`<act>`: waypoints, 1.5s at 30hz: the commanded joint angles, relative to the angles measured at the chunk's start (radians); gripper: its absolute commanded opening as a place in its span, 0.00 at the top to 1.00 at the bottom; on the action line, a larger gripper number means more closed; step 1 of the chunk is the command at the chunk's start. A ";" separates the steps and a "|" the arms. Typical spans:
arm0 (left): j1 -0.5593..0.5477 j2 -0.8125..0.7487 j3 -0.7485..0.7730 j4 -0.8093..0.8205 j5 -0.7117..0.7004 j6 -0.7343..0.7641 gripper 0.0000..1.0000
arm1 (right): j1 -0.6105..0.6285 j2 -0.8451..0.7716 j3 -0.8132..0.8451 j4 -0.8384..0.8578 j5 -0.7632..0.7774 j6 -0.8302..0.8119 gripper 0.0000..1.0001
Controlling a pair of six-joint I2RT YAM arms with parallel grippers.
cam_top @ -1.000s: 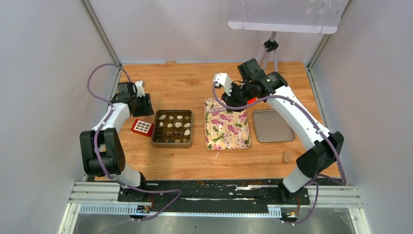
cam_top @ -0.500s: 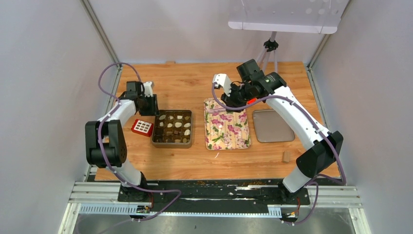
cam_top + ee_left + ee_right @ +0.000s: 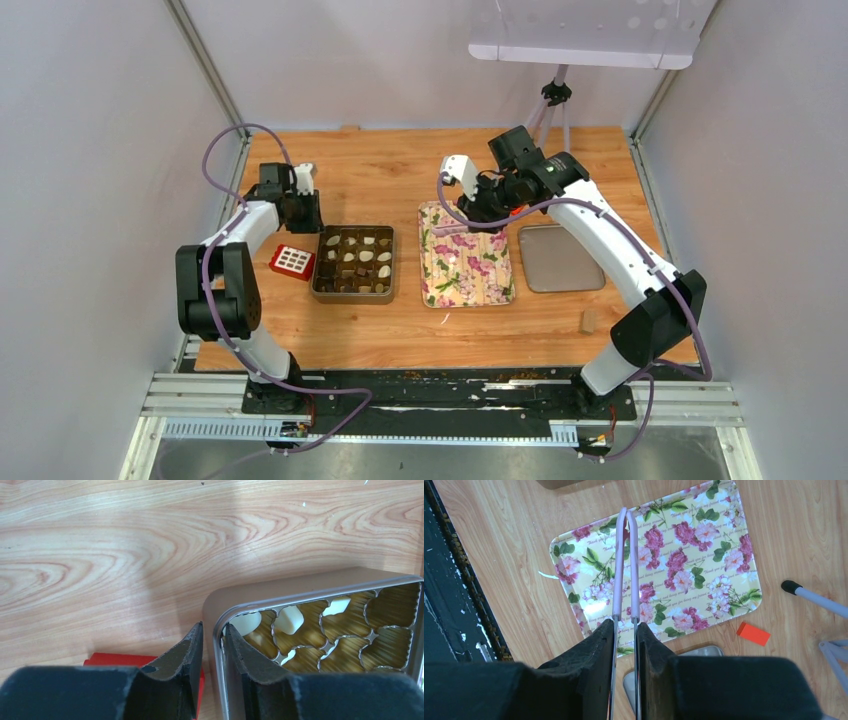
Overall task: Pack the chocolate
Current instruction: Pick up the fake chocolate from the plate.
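Observation:
The chocolate [image 3: 355,258], dark, white and tan pieces, fills the moulded cups of a metal tin [image 3: 318,283] at centre left. In the left wrist view, white pieces [image 3: 290,620] lie in cups near the tin's corner [image 3: 220,625]. My left gripper [image 3: 212,630] straddles that corner wall, one finger inside and one outside. It is open by a narrow gap, with a little space showing on the outer side. My right gripper [image 3: 625,625] hangs above the floral tray [image 3: 724,545], shut on pink-tipped tongs [image 3: 626,565] whose tips nearly meet.
A red block with white squares [image 3: 292,261] lies just left of the tin. A silver lid [image 3: 560,258] sits right of the floral tray [image 3: 465,265]. A small orange block [image 3: 753,633] lies behind the lid, a tan cylinder [image 3: 588,320] at front right, and a tripod [image 3: 555,100] at the back.
My left arm moved only a little at the tin's far left corner, and its jaws narrowed around the wall. The right arm with the tongs shifted only slightly.

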State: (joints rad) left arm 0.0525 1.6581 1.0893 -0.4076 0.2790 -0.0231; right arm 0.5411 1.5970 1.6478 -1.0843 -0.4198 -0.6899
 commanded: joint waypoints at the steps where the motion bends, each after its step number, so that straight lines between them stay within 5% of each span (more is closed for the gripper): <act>1: -0.004 -0.034 0.000 0.013 -0.002 0.022 0.73 | -0.004 -0.038 0.002 0.046 -0.005 0.006 0.78; 13: -0.005 -0.022 0.014 -0.034 0.033 0.064 0.82 | -0.006 -0.046 -0.009 0.051 -0.005 0.001 0.78; 18: -0.005 -0.058 0.017 -0.040 0.066 0.044 1.00 | -0.006 -0.051 -0.022 0.050 -0.007 -0.002 0.78; 45: -0.009 -0.348 -0.093 0.048 0.106 -0.111 1.00 | -0.007 0.002 -0.045 0.042 -0.006 -0.035 0.79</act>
State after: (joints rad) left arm 0.0471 1.3540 1.0042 -0.4335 0.3393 -0.0906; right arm 0.5396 1.5955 1.5997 -1.0714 -0.4198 -0.6994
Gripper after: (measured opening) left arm 0.009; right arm 0.221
